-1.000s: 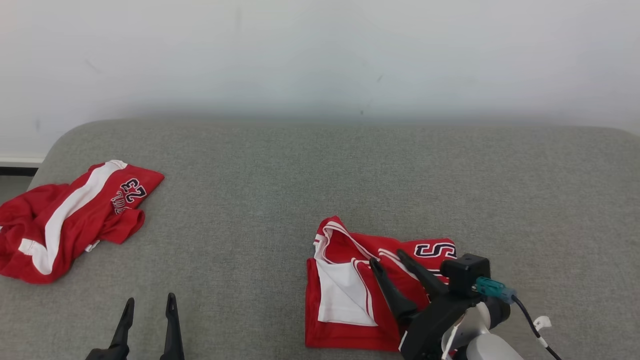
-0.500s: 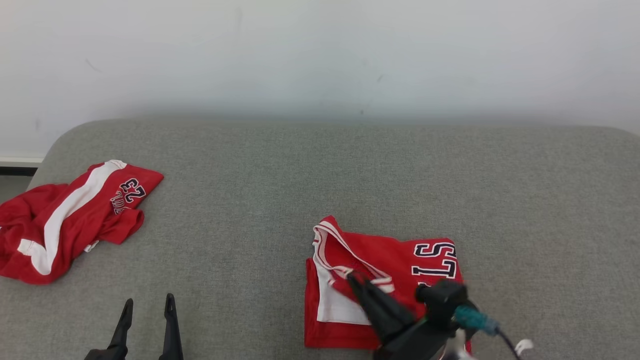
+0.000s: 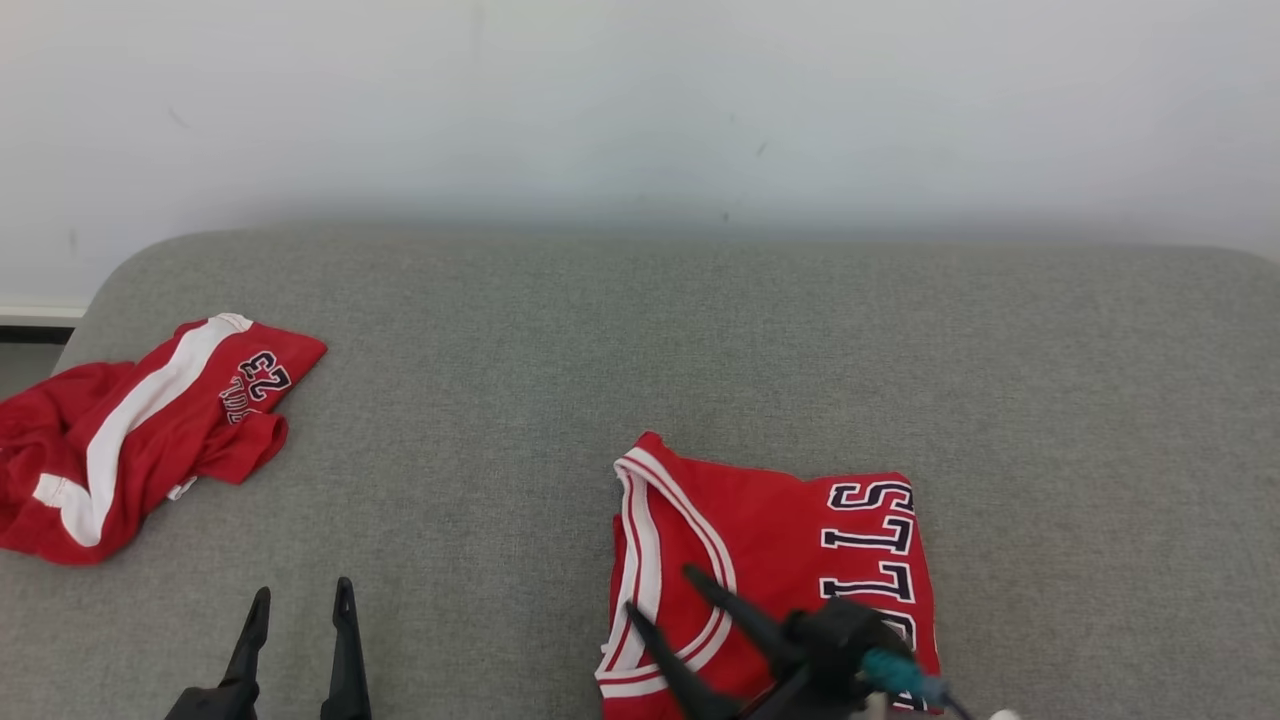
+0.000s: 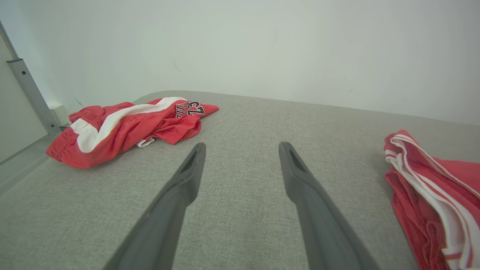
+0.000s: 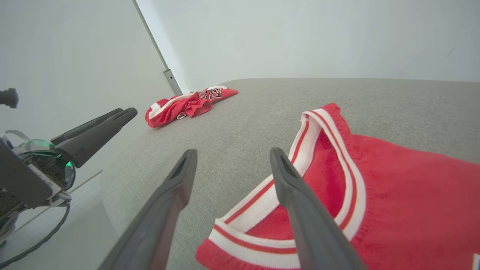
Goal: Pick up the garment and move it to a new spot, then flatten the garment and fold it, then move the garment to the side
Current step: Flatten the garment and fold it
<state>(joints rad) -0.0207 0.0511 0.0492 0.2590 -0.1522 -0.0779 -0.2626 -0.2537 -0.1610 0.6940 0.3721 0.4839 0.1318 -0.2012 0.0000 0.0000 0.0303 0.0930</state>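
The folded red jersey with white trim and dark lettering (image 3: 780, 540) lies flat on the grey fabric surface (image 3: 600, 350), its striped near-left edge beneath the right gripper (image 3: 660, 590), whose fingers stand wide apart, holding nothing, while the left gripper (image 3: 302, 588), equally wide and empty, hovers well apart, crumpled white-striped red shorts (image 3: 130, 430) beyond it.

Left pincer (image 3: 303, 590) and right pincer (image 3: 660, 590), both spread wide.
In the head view the left pincer rises from the lower left, its two dark fingers (image 3: 345, 640) pointing straight up and set apart. The right pincer reaches in from the lower right, slanting up and leftward, its fingers parted too.
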